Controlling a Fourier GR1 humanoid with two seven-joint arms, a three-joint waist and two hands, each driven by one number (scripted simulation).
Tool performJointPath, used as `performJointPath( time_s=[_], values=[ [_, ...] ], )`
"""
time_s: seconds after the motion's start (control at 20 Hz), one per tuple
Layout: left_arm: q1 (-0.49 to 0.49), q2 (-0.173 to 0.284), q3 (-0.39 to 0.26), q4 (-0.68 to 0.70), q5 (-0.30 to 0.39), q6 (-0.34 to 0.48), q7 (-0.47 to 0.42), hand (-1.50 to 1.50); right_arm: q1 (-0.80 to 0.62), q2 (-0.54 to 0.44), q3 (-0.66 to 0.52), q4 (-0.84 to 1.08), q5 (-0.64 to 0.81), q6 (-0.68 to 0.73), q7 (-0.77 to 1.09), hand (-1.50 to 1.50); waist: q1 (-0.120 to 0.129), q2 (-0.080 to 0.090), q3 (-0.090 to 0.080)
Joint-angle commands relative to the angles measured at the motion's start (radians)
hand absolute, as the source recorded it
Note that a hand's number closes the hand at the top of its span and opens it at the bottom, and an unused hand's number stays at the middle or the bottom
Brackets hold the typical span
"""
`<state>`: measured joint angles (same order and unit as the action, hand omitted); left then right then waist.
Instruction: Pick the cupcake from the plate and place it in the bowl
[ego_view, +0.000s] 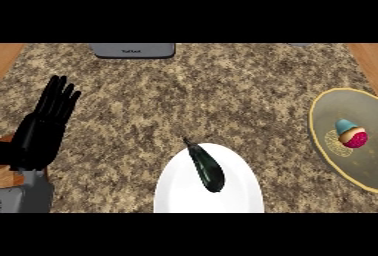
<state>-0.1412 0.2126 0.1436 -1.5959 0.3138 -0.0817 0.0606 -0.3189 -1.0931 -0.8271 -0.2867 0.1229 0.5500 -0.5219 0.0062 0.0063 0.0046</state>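
A cupcake (351, 133) with a blue-and-tan top and a pink base lies on its side on an olive plate (331, 112) with a yellow rim at the right edge of the counter. Against the view's lower edge, at its middle, stands a white bowl (177, 187). A dark, narrow, glossy object (206, 170) with a thin tip lies across the bowl. At the far left my left hand (40, 131) rests open with its fingers up, far from the plate and the bowl. My right hand does not show.
A grey appliance (134, 50) stands at the counter's back edge, left of centre. The speckled granite top (192, 95) stretches between the bowl and the plate. Wooden edging shows at the far left (9, 52) and far right (365, 55).
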Motion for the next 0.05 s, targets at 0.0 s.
performJointPath(
  time_s=[0.0],
  values=[
    [0.008, -0.021, -0.022, -0.01, -0.03, 0.017, -0.011, 0.0, 0.066, -0.057, 0.006, 0.055, 0.007, 0.085, -0.067, -1.5, 0.002, -0.001, 0.0]
  ],
)
